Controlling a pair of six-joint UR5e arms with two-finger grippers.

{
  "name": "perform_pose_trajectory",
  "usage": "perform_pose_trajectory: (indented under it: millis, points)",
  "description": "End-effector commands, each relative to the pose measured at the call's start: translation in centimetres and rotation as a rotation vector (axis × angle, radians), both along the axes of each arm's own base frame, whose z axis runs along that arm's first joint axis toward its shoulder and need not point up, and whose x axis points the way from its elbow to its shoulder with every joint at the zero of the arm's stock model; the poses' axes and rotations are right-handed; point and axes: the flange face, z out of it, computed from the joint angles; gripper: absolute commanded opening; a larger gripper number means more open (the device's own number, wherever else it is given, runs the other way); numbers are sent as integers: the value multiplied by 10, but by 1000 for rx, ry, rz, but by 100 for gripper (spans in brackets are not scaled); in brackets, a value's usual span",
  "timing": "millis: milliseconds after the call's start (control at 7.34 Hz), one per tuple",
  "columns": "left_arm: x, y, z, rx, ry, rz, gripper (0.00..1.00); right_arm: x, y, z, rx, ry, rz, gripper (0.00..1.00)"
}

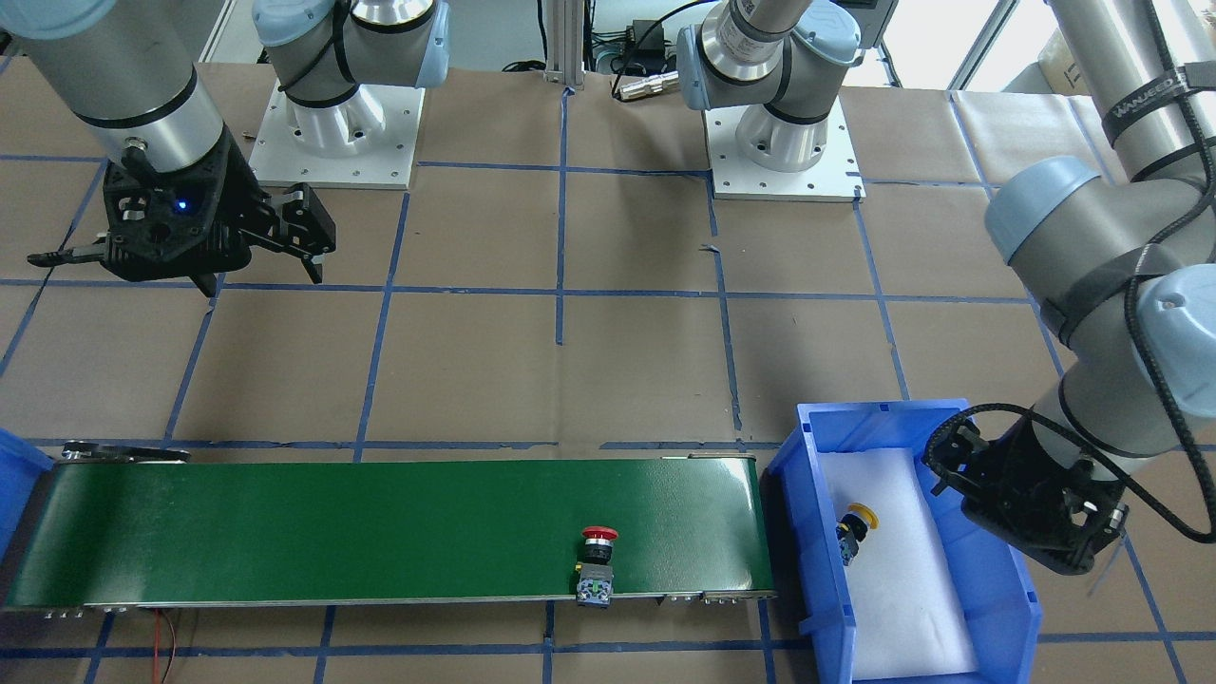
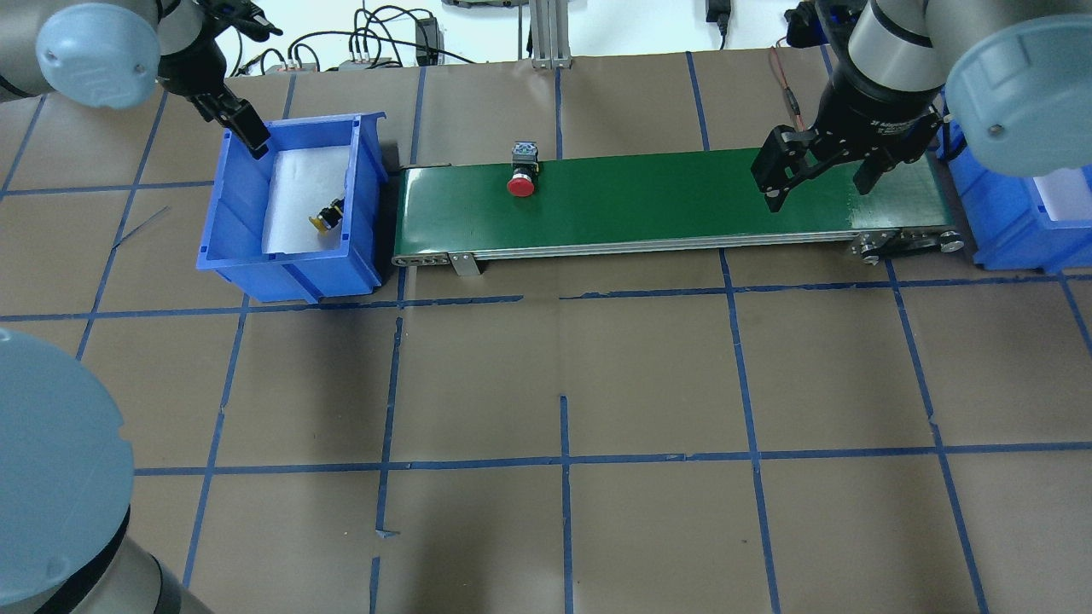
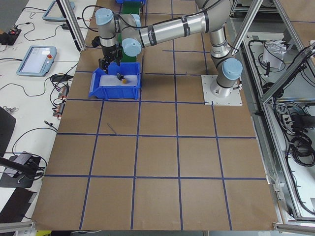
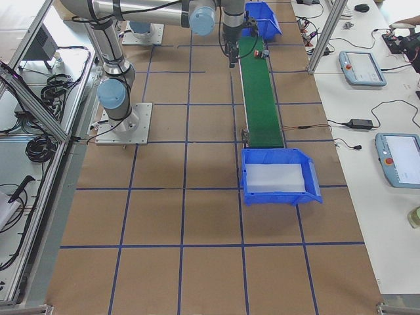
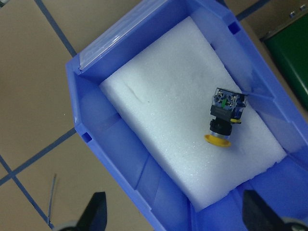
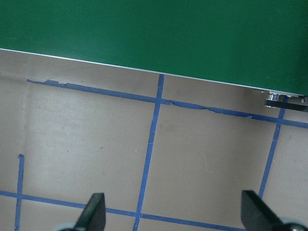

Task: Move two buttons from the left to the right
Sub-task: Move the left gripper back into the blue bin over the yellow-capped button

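Note:
The red button [image 1: 598, 560] lies on its side on the green conveyor belt [image 1: 332, 532], at the belt's far edge in the overhead view [image 2: 521, 181]. The yellow button [image 5: 224, 115] lies on white foam in the left blue bin [image 2: 290, 277], on its side, and it shows in the overhead view too [image 2: 327, 217]. My left gripper [image 5: 175, 219] is open and empty above the bin's far corner [image 2: 243, 132]. My right gripper [image 2: 817, 192] is open and empty above the table beside the belt's right part, well apart from the red button; its wrist view [image 6: 174, 219] shows the belt's edge and brown table.
A second blue bin [image 2: 1007, 222] with white foam stands past the belt's right end. The belt's rollers [image 2: 909, 245] and a bracket [image 2: 465, 264] stick out at its ends. Brown paper with blue tape lines covers the table [image 2: 563, 384].

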Motion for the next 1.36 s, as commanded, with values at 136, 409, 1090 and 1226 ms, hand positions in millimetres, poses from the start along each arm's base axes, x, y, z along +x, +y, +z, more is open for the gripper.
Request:
perform_pose_trajectory:
  millis: [136,409,1090,1226]
  points:
    - [-16,-4,-45,-15,61,-34,92,0,-1,-3,5,0,-3,100]
    - [-17,-6,-63,10,85,-33,83,1,0,0,0,-11,-12,100]
    - [-20,-8,-103,60,121,-41,68,0,3,-11,5,-2,-6,100]
    - [-20,-8,-106,65,123,-35,68,0,3,-11,5,-2,-3,100]
